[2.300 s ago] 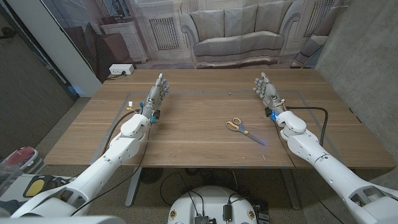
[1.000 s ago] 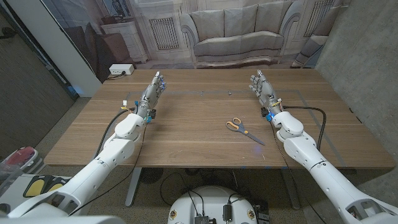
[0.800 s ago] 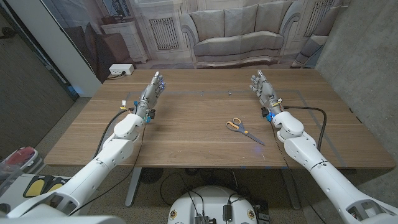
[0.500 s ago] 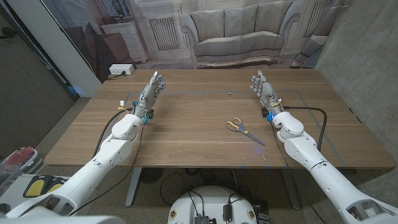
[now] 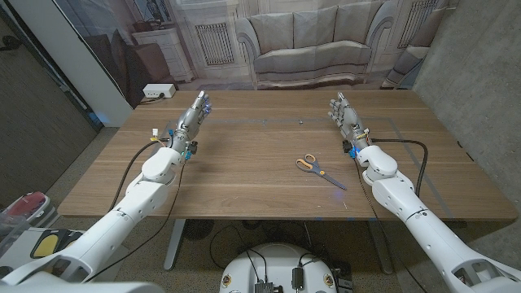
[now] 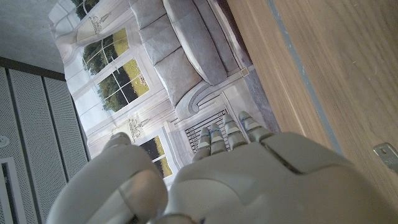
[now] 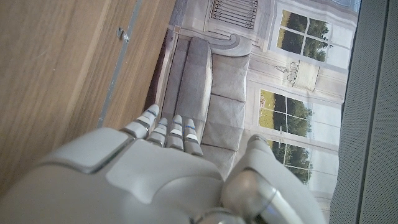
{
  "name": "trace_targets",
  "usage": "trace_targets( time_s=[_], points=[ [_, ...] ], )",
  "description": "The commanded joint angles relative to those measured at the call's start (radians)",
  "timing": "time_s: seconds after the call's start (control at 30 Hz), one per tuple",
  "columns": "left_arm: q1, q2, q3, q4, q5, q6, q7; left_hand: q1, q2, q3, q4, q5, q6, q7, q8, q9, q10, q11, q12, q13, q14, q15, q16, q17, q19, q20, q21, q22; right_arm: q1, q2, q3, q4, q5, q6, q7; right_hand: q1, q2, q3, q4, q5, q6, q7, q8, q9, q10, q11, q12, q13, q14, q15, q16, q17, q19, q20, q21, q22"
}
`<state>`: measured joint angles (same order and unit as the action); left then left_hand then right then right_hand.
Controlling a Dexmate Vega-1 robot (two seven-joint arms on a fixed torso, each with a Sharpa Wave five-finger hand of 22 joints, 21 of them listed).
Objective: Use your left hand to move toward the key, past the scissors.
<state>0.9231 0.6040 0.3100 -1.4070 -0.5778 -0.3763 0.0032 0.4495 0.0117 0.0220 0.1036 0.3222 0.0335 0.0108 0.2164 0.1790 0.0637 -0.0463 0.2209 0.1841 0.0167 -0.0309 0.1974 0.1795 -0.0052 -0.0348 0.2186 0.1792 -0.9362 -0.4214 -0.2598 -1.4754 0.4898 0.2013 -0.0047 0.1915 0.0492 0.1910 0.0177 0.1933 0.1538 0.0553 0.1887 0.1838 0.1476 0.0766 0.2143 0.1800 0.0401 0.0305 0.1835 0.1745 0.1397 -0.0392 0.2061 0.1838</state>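
Observation:
My left hand (image 5: 192, 116) hangs over the far left part of the wooden table (image 5: 244, 175), fingers stretched out and apart, holding nothing. From the left wrist view its back (image 6: 249, 180) covers the lower picture. The scissors (image 5: 319, 171), with yellow handles and blue blades, lie right of the middle, well away from that hand. A tiny dark object (image 5: 300, 122), possibly the key, lies near the far edge. My right hand (image 5: 345, 116) stands at the far right, fingers straight, nothing in it, just beyond the scissors. Its back (image 7: 143, 180) shows in the right wrist view.
A thin blue tape line (image 5: 244, 122) runs across the far part of the table. A small metal piece (image 6: 387, 151) lies beside the tape, and another (image 7: 124, 34) shows in the right wrist view. A black cable (image 5: 411, 145) trails from the right arm.
My left hand has drifted left and a little farther away, widening its gap to the scissors. The right hand shifted slightly at first and has since stayed still. The scissors have not moved.

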Motion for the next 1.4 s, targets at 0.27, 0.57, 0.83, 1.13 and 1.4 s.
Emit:
trace_targets(
  time_s=[0.27,0.57,0.83,1.13,1.4],
  points=[
    [0.016,0.032,-0.011,-0.006,0.081,-0.044,0.062,0.012,0.003,-0.001,-0.008,0.011,0.023,-0.003,0.010,0.006,0.022,0.001,0.005,0.001,0.025,-0.007,0.009,0.003,0.020,-0.059,0.008,0.004,0.016,0.001,0.008,-0.012,0.002,0.017,-0.002,0.001,0.005,0.002,-0.003,0.005,0.012,-0.004,0.007,0.003,0.009,0.005,-0.001,0.001,0.006,0.002,0.000,0.004,0.000,-0.013,0.000,0.002],
    [0.023,0.045,-0.006,-0.006,0.135,-0.043,0.110,0.017,0.005,-0.002,-0.011,0.012,0.035,-0.006,0.010,0.006,0.033,-0.005,0.005,0.001,0.033,-0.008,0.008,0.003,0.025,-0.060,0.007,0.004,0.015,-0.009,0.007,-0.037,-0.003,-0.015,-0.017,-0.001,0.005,0.001,-0.003,0.005,0.015,-0.004,0.008,0.003,0.011,0.005,-0.001,0.001,0.008,0.003,0.001,0.004,0.002,-0.012,0.000,0.002],
    [0.035,0.090,0.001,-0.048,0.241,0.005,0.196,0.021,0.007,-0.003,-0.012,0.014,0.041,-0.009,0.009,0.006,0.037,-0.004,0.004,0.001,0.036,-0.010,0.007,0.003,0.027,-0.060,0.007,0.004,0.002,-0.017,0.016,-0.056,-0.001,-0.022,-0.028,-0.002,0.005,0.000,-0.003,0.005,0.016,-0.005,0.008,0.003,0.012,0.004,-0.001,0.001,0.009,0.004,0.001,0.004,0.002,-0.012,0.000,0.002],
    [0.040,0.095,0.008,-0.063,0.322,0.012,0.280,0.025,0.008,-0.003,-0.014,0.015,0.043,-0.011,0.007,0.006,0.039,-0.011,0.002,0.001,0.037,-0.014,0.004,0.003,0.027,-0.057,0.005,0.004,-0.011,-0.024,0.019,-0.076,0.003,-0.033,-0.031,-0.003,0.004,-0.001,-0.003,0.005,0.018,-0.006,0.008,0.003,0.013,0.003,-0.001,0.001,0.010,0.005,0.001,0.004,0.002,-0.011,0.000,0.002],
    [0.044,0.109,0.009,-0.085,0.367,0.032,0.322,0.030,0.011,-0.003,-0.016,0.017,0.052,-0.014,0.008,0.006,0.045,-0.013,0.002,0.001,0.041,-0.015,0.004,0.003,0.029,-0.056,0.004,0.004,-0.035,-0.037,0.030,-0.104,0.004,-0.030,-0.038,-0.004,0.004,-0.002,-0.003,0.005,0.019,-0.006,0.008,0.003,0.014,0.004,-0.001,0.001,0.010,0.006,0.001,0.004,0.002,-0.011,0.000,0.002]
  ],
)
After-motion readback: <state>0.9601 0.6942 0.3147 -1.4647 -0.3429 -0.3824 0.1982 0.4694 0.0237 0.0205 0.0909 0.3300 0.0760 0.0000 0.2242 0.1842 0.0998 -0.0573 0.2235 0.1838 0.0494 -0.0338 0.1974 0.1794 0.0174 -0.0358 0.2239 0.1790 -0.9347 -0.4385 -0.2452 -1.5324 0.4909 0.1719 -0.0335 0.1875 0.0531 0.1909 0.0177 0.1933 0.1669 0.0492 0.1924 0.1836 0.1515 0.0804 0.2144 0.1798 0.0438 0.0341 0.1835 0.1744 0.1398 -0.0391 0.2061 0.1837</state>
